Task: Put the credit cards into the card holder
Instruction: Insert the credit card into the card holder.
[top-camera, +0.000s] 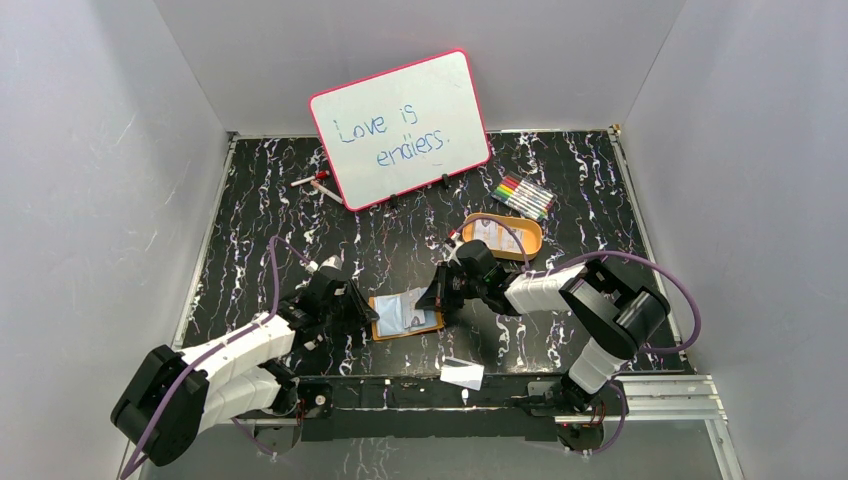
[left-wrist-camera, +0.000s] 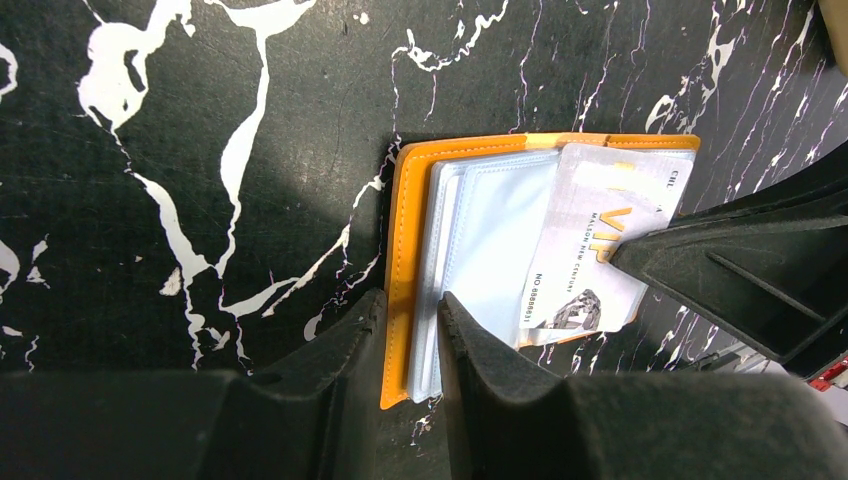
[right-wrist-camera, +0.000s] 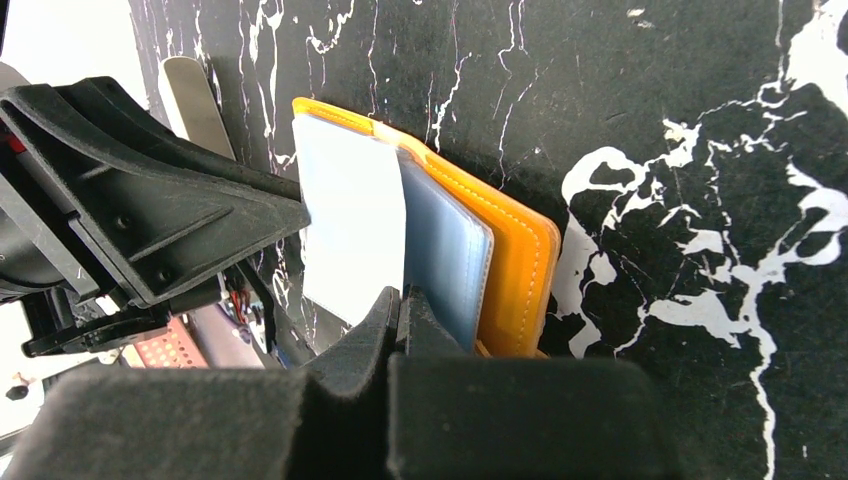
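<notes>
The left arm (top-camera: 215, 365) reaches forward and rightward from its base, lying low, with the wrist pitched down. The left claw (left-wrist-camera: 412, 300) is almost closed, and its two fingers (left-wrist-camera: 340, 350) pinch one edge of the card holder (left-wrist-camera: 405, 220) in the narrow gap between them. The right arm (top-camera: 600, 310) bends sharply at the elbow and stretches leftward across the middle, its wrist also low. The right claw (right-wrist-camera: 402, 295) has its fingertips pressed together on the edge of a credit card (right-wrist-camera: 350, 220). The two claws face each other at close range
</notes>
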